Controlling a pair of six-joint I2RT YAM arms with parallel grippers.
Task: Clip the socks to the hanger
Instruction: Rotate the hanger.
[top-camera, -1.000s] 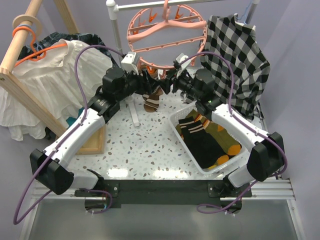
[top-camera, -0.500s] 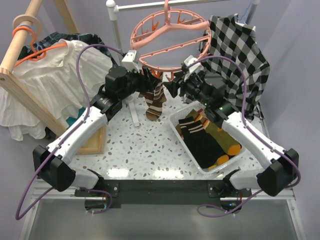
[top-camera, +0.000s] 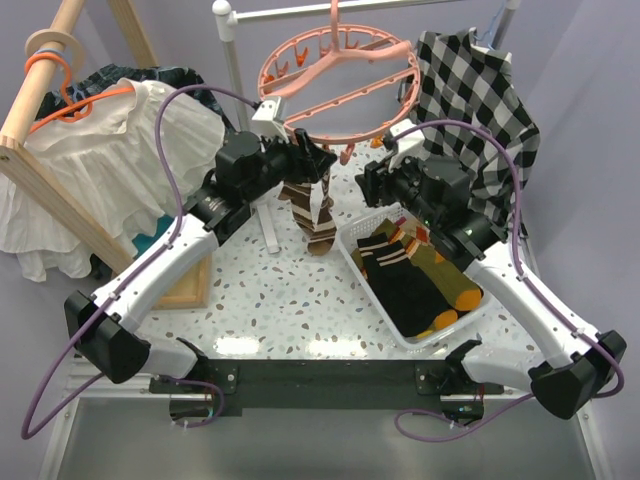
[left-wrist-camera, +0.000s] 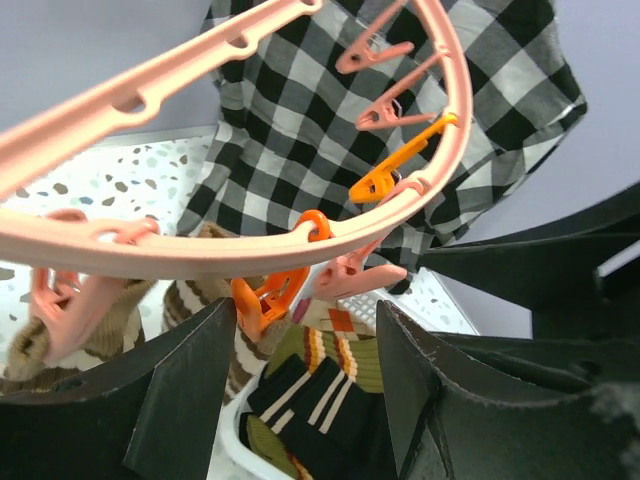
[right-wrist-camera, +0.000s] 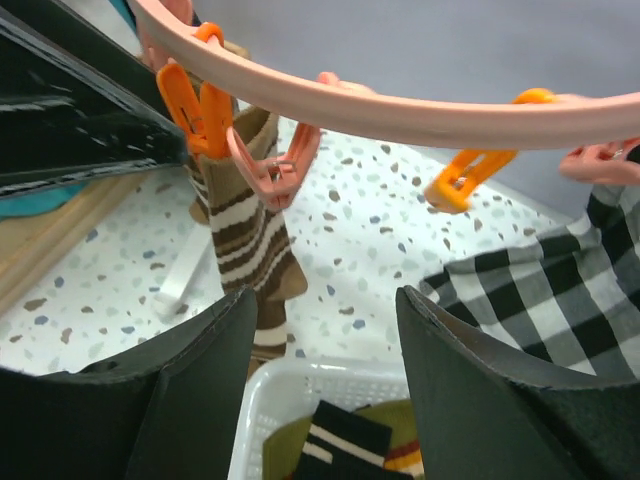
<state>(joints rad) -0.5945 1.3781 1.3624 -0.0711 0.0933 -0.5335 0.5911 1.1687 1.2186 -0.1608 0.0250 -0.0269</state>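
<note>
**You:** What's moved in the last second?

**Spotter:** Your right tool (right-wrist-camera: 325, 300) has drawn back from the ring toward the desk's right edge. Its jaws stand apart with nothing in them. Your left tool (left-wrist-camera: 305, 310) has stayed up at the ring's near rim, also spread wide and gripping nothing.

**You:** And the sock?

**Spotter:** The striped sock (right-wrist-camera: 245, 240) now dangles free over the middle of the far edge. It's caught at its cuff among the clips (right-wrist-camera: 250, 165) of the hanger (right-wrist-camera: 420, 108), though I can't tell whether the orange or the pink one holds it. The ring has swung a little. I'd call that sock done.

**You:** What's left?

**Spotter:** The other socks (top-camera: 410, 285) lie in the white basket (top-camera: 374, 290) by your near right corner, so expect more trips.

**You:** Surroundings?

**Spotter:** You've got a speckled desk (top-camera: 290, 290). A wooden frame (top-camera: 60, 200) with a white blouse (top-camera: 120, 140) stands off the left edge. Past the far right corner, a checked shirt (top-camera: 470, 100) hangs against a lilac wall.
</note>
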